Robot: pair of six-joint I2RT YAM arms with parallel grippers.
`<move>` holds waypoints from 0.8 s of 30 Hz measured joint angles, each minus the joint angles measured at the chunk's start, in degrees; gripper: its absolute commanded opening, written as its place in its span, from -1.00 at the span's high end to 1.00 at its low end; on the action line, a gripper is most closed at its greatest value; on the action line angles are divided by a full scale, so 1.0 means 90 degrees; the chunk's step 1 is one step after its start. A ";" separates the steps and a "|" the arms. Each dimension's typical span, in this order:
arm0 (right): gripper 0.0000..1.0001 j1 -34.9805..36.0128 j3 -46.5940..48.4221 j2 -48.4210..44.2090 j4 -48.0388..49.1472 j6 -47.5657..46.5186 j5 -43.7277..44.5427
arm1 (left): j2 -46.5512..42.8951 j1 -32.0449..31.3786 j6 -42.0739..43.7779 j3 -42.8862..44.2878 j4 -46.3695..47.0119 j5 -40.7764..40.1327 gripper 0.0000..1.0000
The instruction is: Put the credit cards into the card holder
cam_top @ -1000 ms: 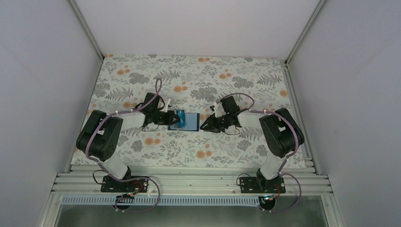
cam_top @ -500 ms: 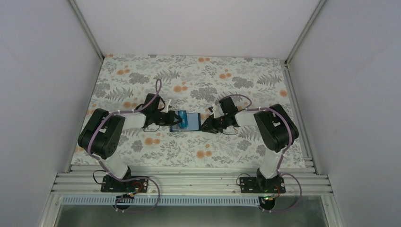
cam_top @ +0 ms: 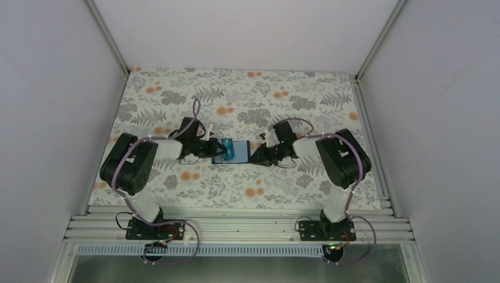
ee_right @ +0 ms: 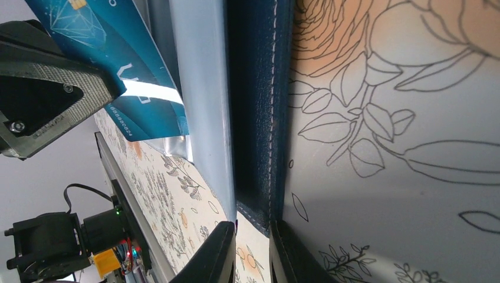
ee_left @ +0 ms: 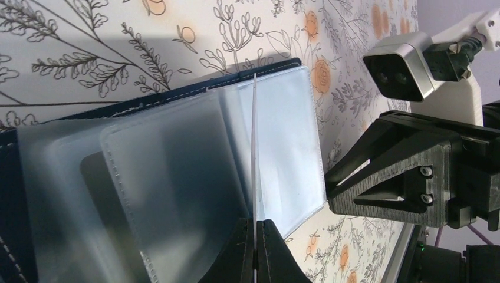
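Note:
The navy card holder [cam_top: 237, 153] lies open on the floral cloth, its frosted sleeves [ee_left: 177, 177] fanned up. My left gripper [ee_left: 255, 244] is shut on a teal-blue credit card [ee_right: 112, 53], seen edge-on [ee_left: 254, 147] in the left wrist view, standing between two sleeves. A dark card shape [ee_left: 97, 194] shows through one sleeve. My right gripper [ee_right: 250, 247] sits at the holder's right edge [ee_right: 259, 118]. Its jaws are narrow, one finger on the navy cover, the other at the corner of a sleeve. From above, the left gripper [cam_top: 217, 147] and right gripper [cam_top: 253, 157] flank the holder.
The floral tablecloth [cam_top: 236, 100] covers the table, with white walls on three sides. An aluminium rail [cam_top: 236, 227] with the arm bases runs along the near edge. The right gripper's body [ee_left: 407, 183] sits close beside the holder in the left wrist view.
The right gripper has come down at the holder's right edge and its jaws have narrowed on it. The left gripper still holds the teal card, almost in place.

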 measured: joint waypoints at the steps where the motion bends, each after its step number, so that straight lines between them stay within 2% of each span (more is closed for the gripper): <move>1: 0.64 0.0000 -0.0002 0.0000 0.0000 0.0000 -0.0002 | 0.0022 0.0007 -0.0051 -0.0002 0.0007 0.0005 0.95; 12: 0.65 0.0000 -0.0002 0.0000 -0.0002 0.0000 -0.0005 | 0.0075 0.0044 -0.0595 -0.0080 0.0146 0.0027 0.95; 24: 0.65 -0.0041 -0.0002 0.0000 -0.0036 0.0002 -0.0046 | 0.0323 0.0109 -0.0738 0.0095 0.0090 0.0410 0.95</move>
